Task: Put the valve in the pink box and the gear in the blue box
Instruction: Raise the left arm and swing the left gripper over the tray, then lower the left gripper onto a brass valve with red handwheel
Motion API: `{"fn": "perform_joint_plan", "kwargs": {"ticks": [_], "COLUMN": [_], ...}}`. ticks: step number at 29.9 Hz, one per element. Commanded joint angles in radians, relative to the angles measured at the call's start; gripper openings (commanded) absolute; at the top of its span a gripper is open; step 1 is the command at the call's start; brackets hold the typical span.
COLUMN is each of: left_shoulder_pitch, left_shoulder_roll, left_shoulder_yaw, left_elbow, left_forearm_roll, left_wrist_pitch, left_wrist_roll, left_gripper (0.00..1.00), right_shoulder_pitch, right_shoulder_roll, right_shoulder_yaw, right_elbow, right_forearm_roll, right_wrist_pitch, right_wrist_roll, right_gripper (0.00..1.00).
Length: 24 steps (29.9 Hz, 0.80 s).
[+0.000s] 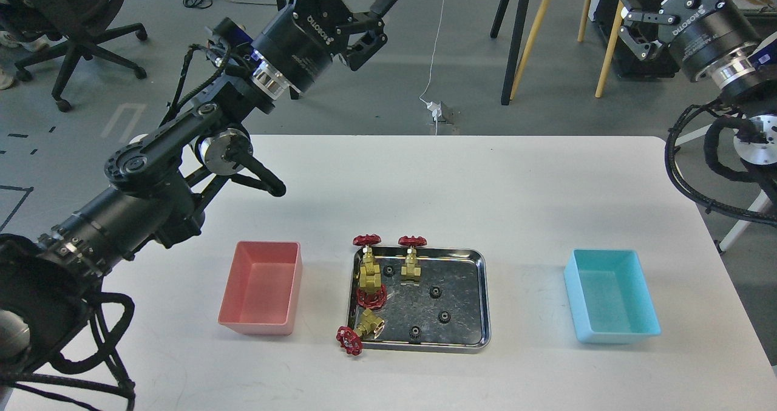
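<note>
Both boxes sit empty. 4 brass-yellow red-wheeled valves (368,275) and 4 tiny black gears (434,291) lie in the shiny steel tray (482,295) between the salmon-pink plastic box (262,289) and the turquoise-blue plastic box (610,295). Left tool (358,19) and right tool (634,25) hang released, high over the bench (485,186). Lower the left tool squarely over 1 valve body, clear of its neighbours.

pink box (262,289), blue box (610,295), red-wheeled brass valve (369,274)

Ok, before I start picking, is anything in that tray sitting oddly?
One valve at the steel tray's front-left corner lies tipped over, its red handwheel hanging past the rim over the table. Both boxes look empty.
</note>
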Motion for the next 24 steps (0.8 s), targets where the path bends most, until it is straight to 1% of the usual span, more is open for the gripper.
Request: {"fn": "perform_joint_plan", "kwargs": {"ticks": [1, 3, 4, 6, 8, 9, 12, 14, 15, 17, 21, 24], "left_shoulder_pitch": [-0.072, -0.146, -0.183, -0.259, -0.36, -0.431, -0.641, -0.776, -0.833, -0.89, -0.896, -0.857], "left_shoulder_roll": [0.134, 0.209, 0.25, 0.315, 0.361, 0.379, 0.369, 0.299, 0.235, 0.123, -0.066, -0.123], "left_shoulder_yaw": [0.313, 0.524, 0.613, 0.75, 0.88, 0.959, 1.195, 1.341, 1.405, 1.491, 1.567, 1.579], "left_elbow": [-0.134, -0.205, -0.24, -0.295, -0.349, -0.383, -0.452, -0.484, -0.49, -0.483, -0.402, -0.345], "left_forearm_roll": [0.114, 0.174, 0.226, 0.301, 0.346, 0.36, 0.418, 0.442, 0.444, 0.444, 0.443, 0.441], "left_wrist_pitch": [0.216, 0.347, 0.384, 0.393, 0.386, 0.374, 0.349, 0.349, 0.349, 0.35, 0.357, 0.389], "left_wrist_roll": [0.0, 0.0, 0.0, 0.0, 0.0, 0.0, 0.0, 0.0, 0.0, 0.0, 0.0, 0.0], "left_gripper": [0.95, 0.95, 0.95, 0.95, 0.94, 0.94, 0.95, 0.95, 0.95, 0.95, 0.95, 0.95], "right_shoulder_pitch": [-0.002, -0.007, -0.012, -0.019, -0.021, -0.021, -0.024, -0.028, -0.03, -0.035, -0.035, -0.033], "right_shoulder_roll": [-0.019, -0.03, -0.032, -0.033, -0.029, -0.024, -0.016, -0.016, -0.016, -0.016, -0.015, -0.016], "right_shoulder_yaw": [0.009, 0.009, 0.009, 0.009, 0.009, 0.009, 0.012, 0.014, 0.015, 0.015, 0.015, 0.02], "right_elbow": [-0.002, -0.004, -0.004, -0.008, -0.033, -0.05, -0.086, -0.1, -0.106, -0.113, -0.125, -0.128], "right_forearm_roll": [0.0, 0.0, 0.0, 0.0, 0.0, 0.0, 0.0, 0.0, 0.0, 0.001, 0.001, 0.001], "right_wrist_pitch": [0.0, 0.0, 0.0, 0.0, 0.0, 0.0, 0.0, 0.0, 0.0, 0.0, 0.0, 0.0], "right_wrist_roll": [0.0, 0.002, 0.002, 0.002, 0.002, 0.002, 0.003, 0.006, 0.011, 0.016, 0.017, 0.017], "right_gripper": [0.99, 0.99, 0.99, 0.99, 0.99, 0.99, 0.99, 0.99, 0.99, 0.99, 0.99, 0.99]}}
